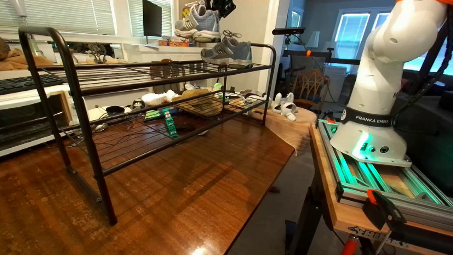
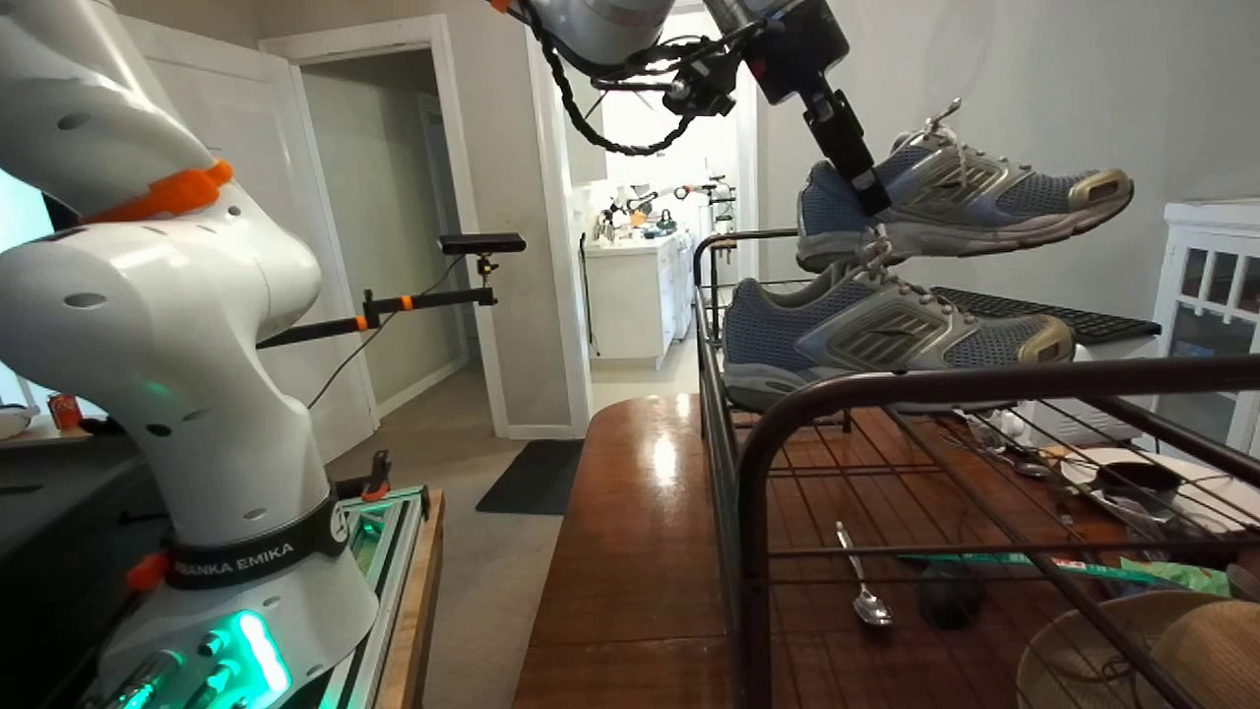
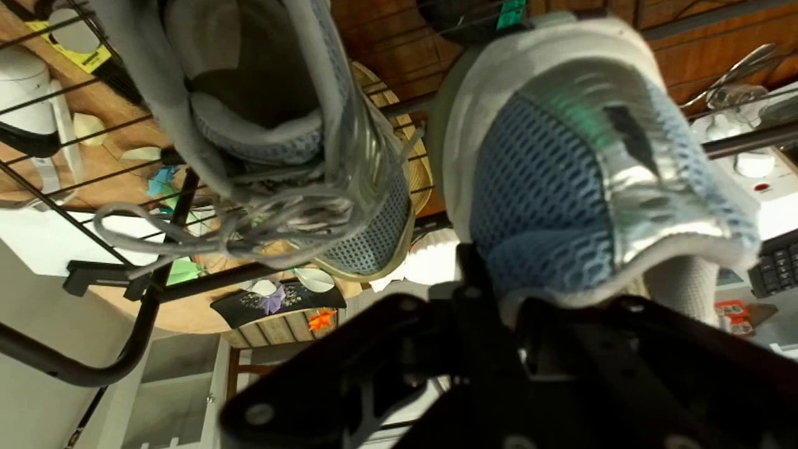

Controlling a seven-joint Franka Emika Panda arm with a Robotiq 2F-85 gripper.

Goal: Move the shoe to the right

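The shoe in the gripper is a grey-blue sneaker with a whitish sole. It shows in both exterior views (image 1: 207,22) (image 2: 970,197) and in the wrist view (image 3: 548,168). It hangs above the rack's top shelf, toe slightly raised in an exterior view. My gripper (image 2: 871,197) is shut on its heel-end collar wall. In the wrist view, one finger of the gripper (image 3: 499,284) lies outside the wall; the other is partly hidden inside the opening. A matching sneaker (image 1: 219,53) stands on the top shelf, lower and beside it, also visible elsewhere (image 2: 886,330) (image 3: 374,227).
The black wire rack (image 1: 159,78) stands on a brown wooden table (image 1: 198,184), with raised end bars (image 2: 984,379). Under it lie a spoon (image 2: 861,591), a straw hat (image 2: 1201,650) and a green strip (image 1: 170,122). A keyboard (image 2: 1063,313) rests on a white appliance behind.
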